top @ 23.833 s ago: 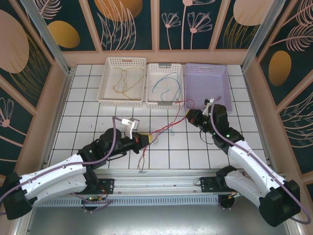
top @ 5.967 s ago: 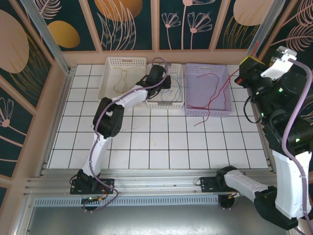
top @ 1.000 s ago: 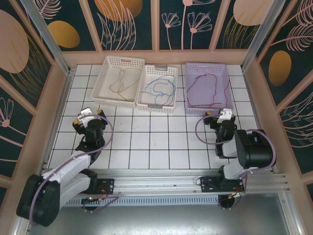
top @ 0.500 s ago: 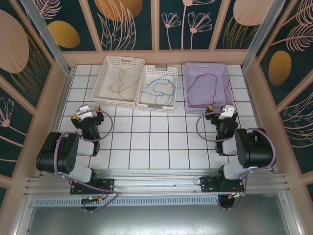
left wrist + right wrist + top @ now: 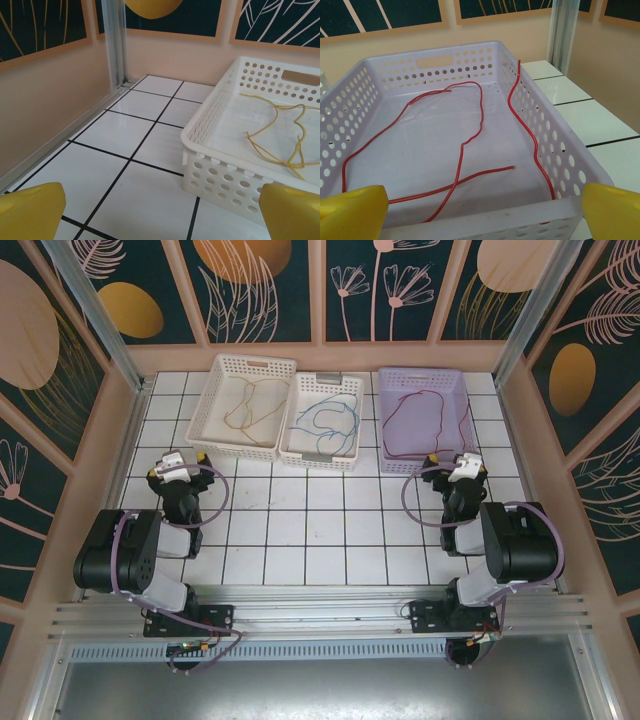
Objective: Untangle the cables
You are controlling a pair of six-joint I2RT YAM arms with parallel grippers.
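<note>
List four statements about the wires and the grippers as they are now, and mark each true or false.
1. The thin red wire lies in the lilac perforated plastic basket. True.
2. The thin yellow-tan wire shares a basket with the thin blue wire. False: it lies alone in the left white perforated basket; the blue one is in the middle white basket.
3. The left gripper holds a wire. False: it is open and empty.
4. The right gripper is open. True.

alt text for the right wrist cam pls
A lavender perforated basket holds loose red cable, one strand climbing its right wall to the rim. The right gripper has its jaws wide open, yellow tips at the bottom corners, empty.
</note>
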